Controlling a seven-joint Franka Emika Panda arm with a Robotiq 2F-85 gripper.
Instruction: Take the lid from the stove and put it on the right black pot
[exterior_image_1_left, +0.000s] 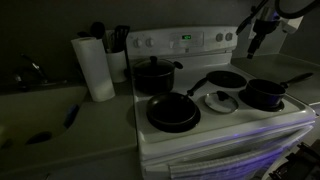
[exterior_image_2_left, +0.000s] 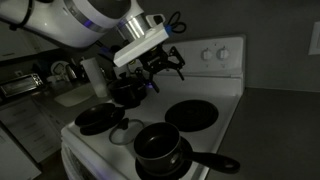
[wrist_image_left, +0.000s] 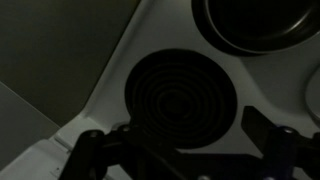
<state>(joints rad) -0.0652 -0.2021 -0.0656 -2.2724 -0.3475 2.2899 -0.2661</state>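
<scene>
The small silvery lid (exterior_image_1_left: 221, 101) lies on the white stove (exterior_image_1_left: 230, 125) between the front burners; it also shows in an exterior view (exterior_image_2_left: 126, 133). The small black saucepan (exterior_image_1_left: 265, 94) with its long handle stands at the front right, and shows in an exterior view (exterior_image_2_left: 160, 150). My gripper (exterior_image_1_left: 258, 36) hangs high over the back right of the stove, apart from both (exterior_image_2_left: 165, 62). In the wrist view the gripper (wrist_image_left: 180, 150) is open and empty above a bare coil burner (wrist_image_left: 180, 95). The lid is partly in the wrist view.
A large black pot with side handles (exterior_image_1_left: 155, 75) stands at the back left. A flat black frying pan (exterior_image_1_left: 172, 112) sits at the front left. A paper towel roll (exterior_image_1_left: 96, 68) stands on the counter beside the stove. A dark pan rim (wrist_image_left: 250, 25) shows in the wrist view.
</scene>
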